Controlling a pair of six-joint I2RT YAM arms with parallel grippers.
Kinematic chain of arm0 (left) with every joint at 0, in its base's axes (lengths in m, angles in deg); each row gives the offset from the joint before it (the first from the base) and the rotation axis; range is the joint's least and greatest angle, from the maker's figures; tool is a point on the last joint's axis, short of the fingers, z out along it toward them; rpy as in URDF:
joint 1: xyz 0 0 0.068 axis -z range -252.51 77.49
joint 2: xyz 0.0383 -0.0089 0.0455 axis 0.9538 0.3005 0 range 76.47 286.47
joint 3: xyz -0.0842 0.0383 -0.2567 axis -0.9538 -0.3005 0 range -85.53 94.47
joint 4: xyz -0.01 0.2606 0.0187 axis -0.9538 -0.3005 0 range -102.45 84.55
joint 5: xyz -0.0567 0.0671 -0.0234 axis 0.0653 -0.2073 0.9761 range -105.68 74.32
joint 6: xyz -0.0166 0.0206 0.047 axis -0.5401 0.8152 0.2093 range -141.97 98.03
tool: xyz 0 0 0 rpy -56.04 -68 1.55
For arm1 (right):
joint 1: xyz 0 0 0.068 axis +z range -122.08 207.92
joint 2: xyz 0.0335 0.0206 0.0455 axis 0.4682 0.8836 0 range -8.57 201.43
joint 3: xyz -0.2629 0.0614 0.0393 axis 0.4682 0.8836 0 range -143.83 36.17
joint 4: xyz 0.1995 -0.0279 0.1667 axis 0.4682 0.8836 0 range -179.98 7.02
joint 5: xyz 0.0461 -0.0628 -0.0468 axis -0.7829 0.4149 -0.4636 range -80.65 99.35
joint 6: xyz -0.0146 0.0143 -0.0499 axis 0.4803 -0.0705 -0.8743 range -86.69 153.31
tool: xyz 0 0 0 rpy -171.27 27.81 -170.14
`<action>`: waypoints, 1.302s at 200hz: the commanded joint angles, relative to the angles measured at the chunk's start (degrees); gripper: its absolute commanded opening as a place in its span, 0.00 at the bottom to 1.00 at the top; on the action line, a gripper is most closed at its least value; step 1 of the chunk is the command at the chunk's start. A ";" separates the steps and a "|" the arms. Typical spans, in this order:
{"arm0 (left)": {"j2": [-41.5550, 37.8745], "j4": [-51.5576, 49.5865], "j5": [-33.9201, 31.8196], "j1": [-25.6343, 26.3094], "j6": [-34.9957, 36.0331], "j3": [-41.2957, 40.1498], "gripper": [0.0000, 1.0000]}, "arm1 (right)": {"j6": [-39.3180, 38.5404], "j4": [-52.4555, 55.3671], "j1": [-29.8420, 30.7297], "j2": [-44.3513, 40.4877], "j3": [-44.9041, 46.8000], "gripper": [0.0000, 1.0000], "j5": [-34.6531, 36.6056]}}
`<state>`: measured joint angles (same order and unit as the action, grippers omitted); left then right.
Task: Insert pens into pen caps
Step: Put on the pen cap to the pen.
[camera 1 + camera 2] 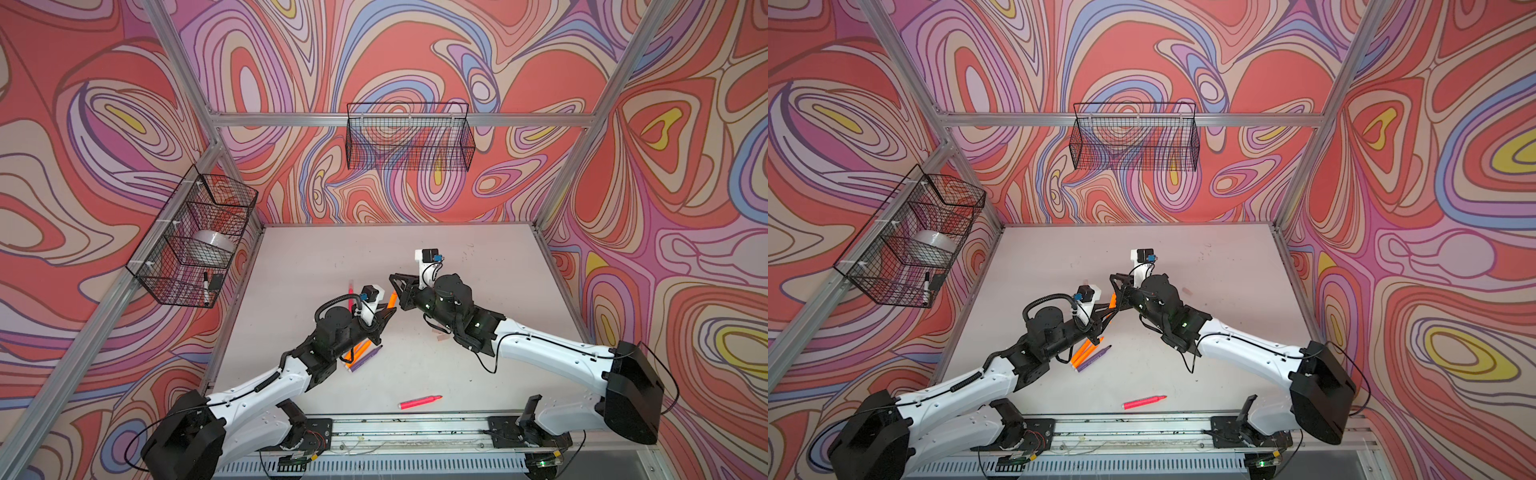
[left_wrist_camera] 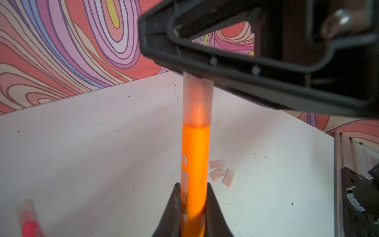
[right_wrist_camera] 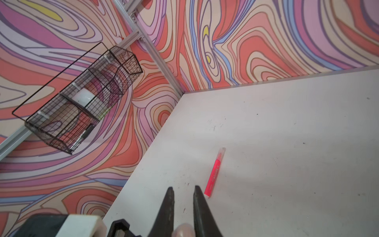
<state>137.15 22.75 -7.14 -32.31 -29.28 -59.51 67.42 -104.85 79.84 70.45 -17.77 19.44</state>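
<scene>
My left gripper [image 2: 193, 184] is shut on a neon orange pen [image 2: 194, 160], which points up toward the right arm. A whitish translucent pen cap [image 2: 198, 98] sits over the pen's tip. Its far end lies between the fingers of my right gripper [image 3: 183, 187], shut on that cap [image 3: 183, 230] deep in the jaws. In both top views the two grippers meet above mid-table, left gripper [image 1: 384, 318], right gripper [image 1: 395, 282]. Three loose pen caps [image 2: 220, 172] lie together on the table. Two orange pens [image 1: 359, 349] and a purple pen [image 1: 368, 358] lie under the left arm.
A capped pink pen [image 3: 214, 174] lies on the far left of the table and an uncapped pink pen [image 1: 419, 402] near the front rail [image 1: 415, 428]. A wire basket [image 1: 191, 237] on the left wall holds a tape roll and a white marker [image 1: 206, 286]. Another basket [image 1: 409, 137] hangs at the back.
</scene>
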 commanded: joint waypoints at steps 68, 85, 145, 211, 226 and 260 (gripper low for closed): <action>-1.42 8.36 -16.89 -1.14 0.35 5.17 0.00 | 7.86 8.76 8.89 6.14 1.15 0.00 9.21; -2.16 9.23 -18.86 -0.92 1.28 4.70 0.00 | 8.98 10.10 10.08 7.44 0.32 0.00 11.72; -2.50 9.14 -19.82 -0.39 2.35 5.25 0.00 | 10.17 3.27 11.80 7.86 3.62 0.00 11.94; -1.30 5.00 5.95 -11.90 -12.36 9.45 0.00 | 1.71 -16.24 11.80 4.91 13.30 0.00 -1.65; -0.91 6.70 11.66 -14.83 -15.40 9.25 0.00 | 0.60 -20.06 11.80 4.04 15.52 0.00 -4.43; 1.27 14.95 23.54 -22.78 -24.12 7.47 0.00 | -1.59 -26.55 11.72 1.48 19.95 0.00 -9.80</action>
<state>137.17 13.09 22.56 -44.66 -35.38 -57.08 66.65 -135.38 86.59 73.16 -3.78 28.34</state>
